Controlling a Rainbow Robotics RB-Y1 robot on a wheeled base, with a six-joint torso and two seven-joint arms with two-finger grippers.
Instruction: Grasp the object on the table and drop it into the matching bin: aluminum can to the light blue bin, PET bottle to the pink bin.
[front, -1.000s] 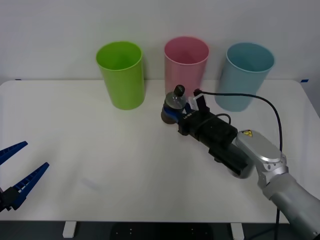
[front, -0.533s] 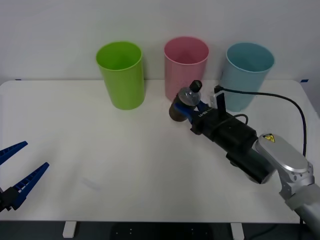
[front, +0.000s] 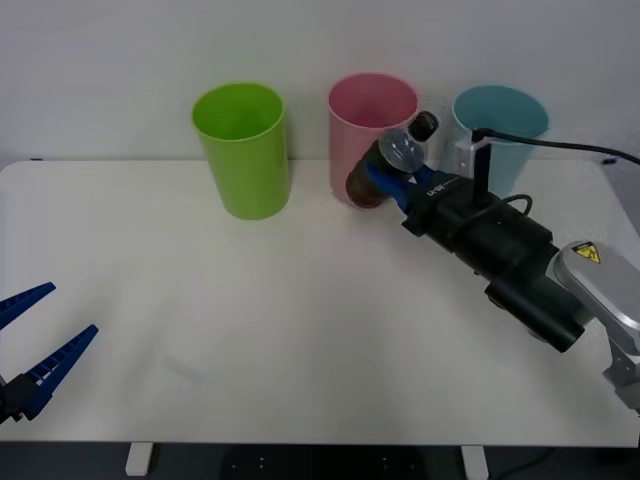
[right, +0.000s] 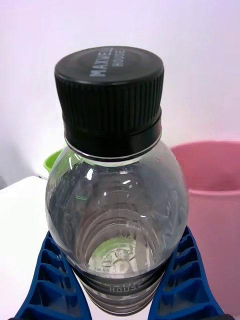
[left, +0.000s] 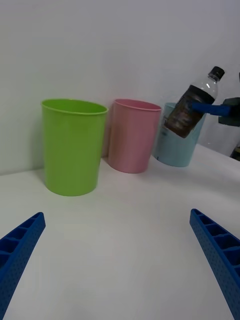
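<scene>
I have the PET bottle (front: 390, 168) off the bench (front: 200, 300), tilted, cap up and to the right, base down-left, just in front of the pink bin (front: 372, 115) and near its rim; the right pincer (front: 398, 180) is clamped on its waist, blue fingers (right: 182, 285) either side; clear shoulder, black cap, dark label; I judge it must go farther and higher to clear the rim; the left pincer (front: 35, 345) waits open, near left.
</scene>
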